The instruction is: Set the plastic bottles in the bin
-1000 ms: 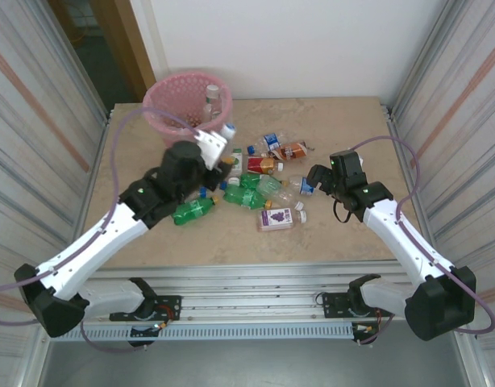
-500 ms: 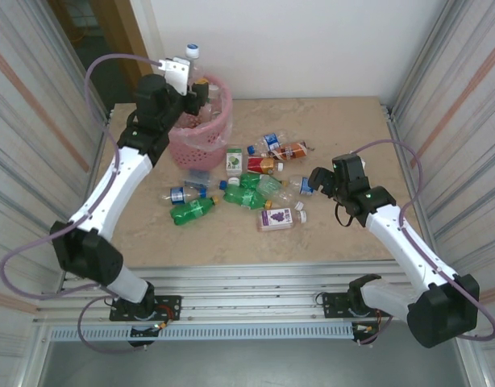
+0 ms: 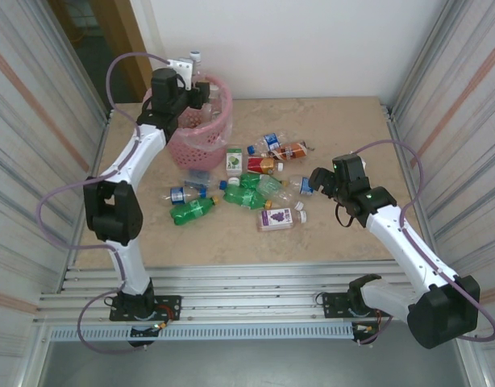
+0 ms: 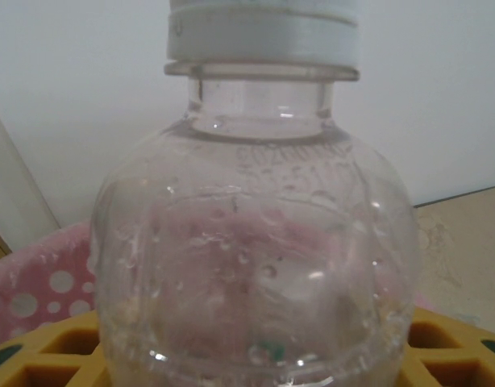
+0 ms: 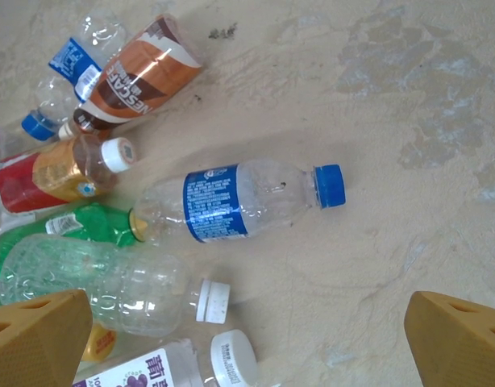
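A clear bottle (image 4: 255, 242), white-capped, is standing upright between the left jaws, the pink lattice bin (image 3: 203, 133) sitting just below. Other crushed bottles (image 3: 246, 193) are lying ahead of the right jaws.

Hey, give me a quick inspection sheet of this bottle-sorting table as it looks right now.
Surface: beige mottled table.
Job's things: pink bin at far-left corner; plastic bottles heaped mid-table; clear white-capped bottle held over the bin.
Clutter: nothing seen.
Grippers: left gripper shut on that bottle; right gripper open above blue-labelled bottle.
Cables: purple cables loop off both arms.
Surroundings: white wall behind, ribbed metal panels beside.
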`<action>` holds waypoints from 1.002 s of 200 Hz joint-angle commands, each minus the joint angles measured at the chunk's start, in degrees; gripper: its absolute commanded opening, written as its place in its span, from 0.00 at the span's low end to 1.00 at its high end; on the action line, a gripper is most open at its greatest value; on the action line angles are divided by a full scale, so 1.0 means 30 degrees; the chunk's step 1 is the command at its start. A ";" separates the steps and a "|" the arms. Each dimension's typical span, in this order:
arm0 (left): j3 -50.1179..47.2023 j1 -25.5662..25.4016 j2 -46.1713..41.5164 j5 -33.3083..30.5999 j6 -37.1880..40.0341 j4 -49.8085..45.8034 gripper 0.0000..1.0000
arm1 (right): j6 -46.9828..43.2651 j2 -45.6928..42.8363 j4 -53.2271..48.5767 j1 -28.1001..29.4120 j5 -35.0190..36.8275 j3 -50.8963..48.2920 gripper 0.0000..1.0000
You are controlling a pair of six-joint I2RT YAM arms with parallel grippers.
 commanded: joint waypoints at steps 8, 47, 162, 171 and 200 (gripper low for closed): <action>0.1004 0.0548 0.0631 0.0503 -0.1455 0.0216 0.47 | 0.0495 -0.0441 -0.0797 -0.0117 0.0383 0.0102 0.98; 0.0902 0.0581 0.1215 0.0586 -0.2141 -0.0109 0.67 | 0.0512 -0.0646 -0.0929 -0.0141 0.0446 -0.0027 0.98; 0.0505 0.0617 0.0729 0.0650 -0.2454 -0.0591 0.67 | 0.0446 -0.0102 -0.0768 -0.0189 0.0136 0.0317 0.98; 0.0194 0.0625 0.0522 0.0690 -0.2537 -0.0491 0.67 | 0.0424 -0.0066 -0.0812 -0.0204 0.0138 0.0349 0.98; -0.0540 0.0610 -0.0393 0.0883 -0.2617 -0.0396 0.70 | 0.0377 0.0104 -0.0856 -0.0193 0.0117 0.0409 0.98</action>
